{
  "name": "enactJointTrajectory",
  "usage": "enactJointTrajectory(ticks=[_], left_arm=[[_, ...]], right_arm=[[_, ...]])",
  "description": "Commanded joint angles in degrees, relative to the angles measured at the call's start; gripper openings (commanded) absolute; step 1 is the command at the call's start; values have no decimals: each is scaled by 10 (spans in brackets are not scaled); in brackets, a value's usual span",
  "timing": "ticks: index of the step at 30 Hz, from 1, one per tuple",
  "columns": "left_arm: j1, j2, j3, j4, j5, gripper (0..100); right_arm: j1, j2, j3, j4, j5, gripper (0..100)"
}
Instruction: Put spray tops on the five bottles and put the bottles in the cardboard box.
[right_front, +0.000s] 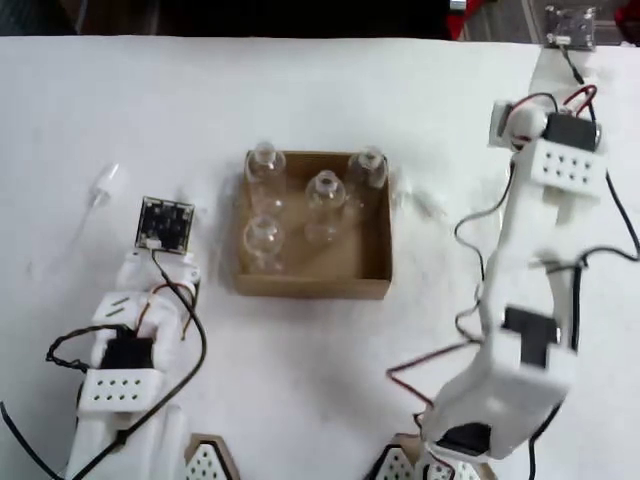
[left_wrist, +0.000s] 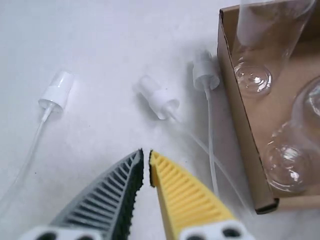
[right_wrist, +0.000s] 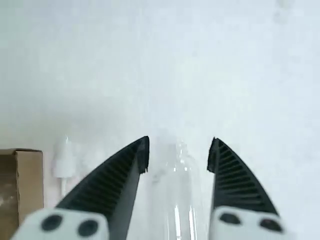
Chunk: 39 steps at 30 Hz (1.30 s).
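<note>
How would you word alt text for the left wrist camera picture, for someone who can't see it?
Three white spray tops with thin tubes lie loose on a white table, just beyond a pair of nearly closed jaws, one grey, one yellow. Beside them sits an open cardboard box holding clear bottles.

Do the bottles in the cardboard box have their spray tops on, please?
Off: the bottles stand bare-necked, and spray tops lie loose on the table.
</note>
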Motion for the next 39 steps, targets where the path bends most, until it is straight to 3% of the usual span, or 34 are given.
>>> enactJointTrajectory(ticks=[1, 14, 18, 39], left_arm=[[10, 3, -9, -16, 5, 28], [10, 3, -9, -16, 5, 28], [10, 3, -9, -16, 5, 28], [10, 3, -9, -16, 5, 28]], right_arm=[[6, 95, -146, 60, 7, 168], [31, 411, -466, 91, 9, 166], [42, 456, -518, 98, 84, 166], [15, 507, -534, 115, 105, 166]])
